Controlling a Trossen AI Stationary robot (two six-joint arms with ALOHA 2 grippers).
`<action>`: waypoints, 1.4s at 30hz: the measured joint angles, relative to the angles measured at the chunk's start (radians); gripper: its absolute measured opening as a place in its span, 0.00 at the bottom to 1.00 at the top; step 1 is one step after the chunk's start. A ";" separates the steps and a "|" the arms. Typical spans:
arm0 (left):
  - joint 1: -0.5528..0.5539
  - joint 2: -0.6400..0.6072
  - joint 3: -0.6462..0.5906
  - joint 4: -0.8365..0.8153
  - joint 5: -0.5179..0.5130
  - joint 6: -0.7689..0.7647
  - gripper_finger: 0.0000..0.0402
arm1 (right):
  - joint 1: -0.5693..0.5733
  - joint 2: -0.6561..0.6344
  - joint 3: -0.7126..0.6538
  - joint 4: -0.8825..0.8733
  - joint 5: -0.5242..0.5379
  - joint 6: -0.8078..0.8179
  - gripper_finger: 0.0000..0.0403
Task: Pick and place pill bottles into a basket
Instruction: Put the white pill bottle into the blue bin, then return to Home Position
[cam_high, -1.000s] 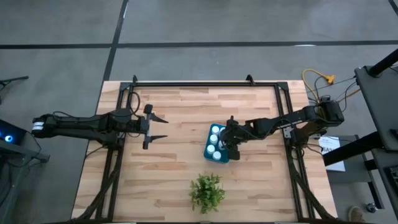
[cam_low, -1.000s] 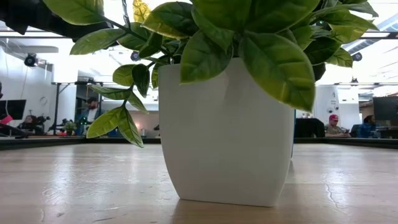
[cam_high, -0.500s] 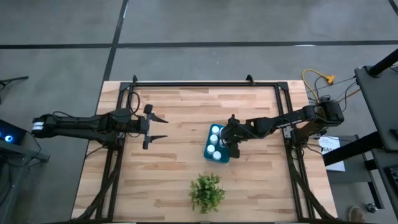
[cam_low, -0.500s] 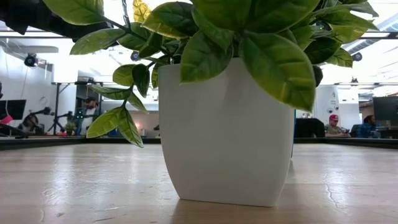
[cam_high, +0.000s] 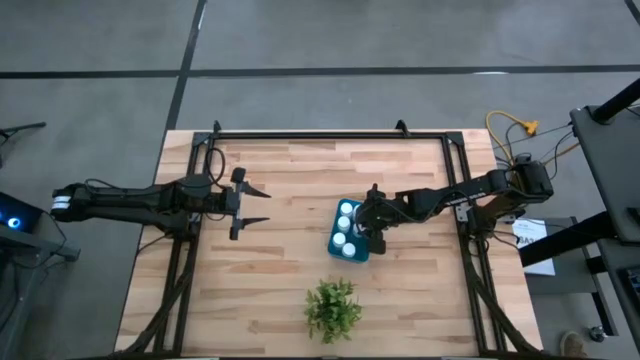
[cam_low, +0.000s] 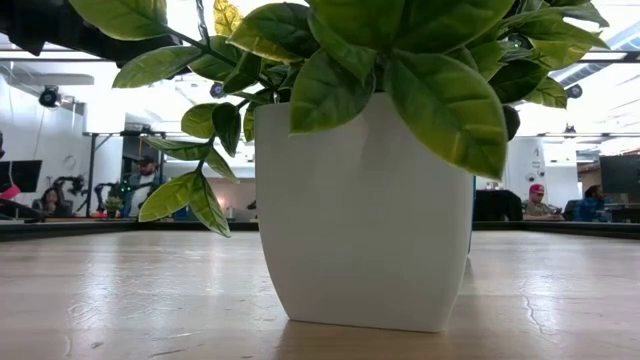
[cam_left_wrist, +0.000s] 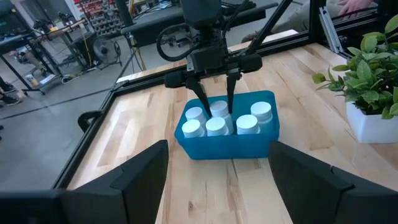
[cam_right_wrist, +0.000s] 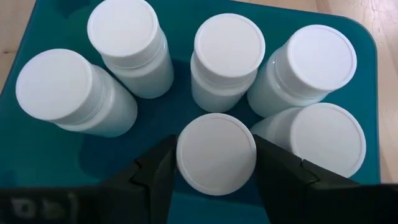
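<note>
Your right tool (cam_left_wrist: 215, 102) sits down in the basket (cam_high: 347, 231), mid-bench, right of centre; its fingers (cam_right_wrist: 153, 177) flank one pill bottle (cam_right_wrist: 216, 153) on both sides, but you can't tell if they're still clamped. Five other bottles (cam_right_wrist: 229, 59) stand around it. Left tool (cam_high: 252, 208) waits well left, fingers apart, empty. Plant (cam_high: 333, 306) near edge.

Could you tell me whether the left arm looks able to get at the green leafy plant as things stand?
Probably yes: the left gripper hovers open over bare wooden table, and nothing lies between it and the green leafy plant in its white pot.
</note>
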 joint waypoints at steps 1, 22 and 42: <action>0.000 0.000 0.000 0.000 0.000 0.000 0.64 | 0.000 0.000 0.000 0.000 0.000 0.000 0.46; 0.000 0.000 0.000 0.000 0.000 0.000 0.64 | 0.001 0.000 0.000 0.022 -0.013 0.016 0.59; 0.000 0.000 -0.001 0.000 0.000 0.000 0.64 | 0.001 -0.005 0.090 -0.015 -0.034 -0.053 0.58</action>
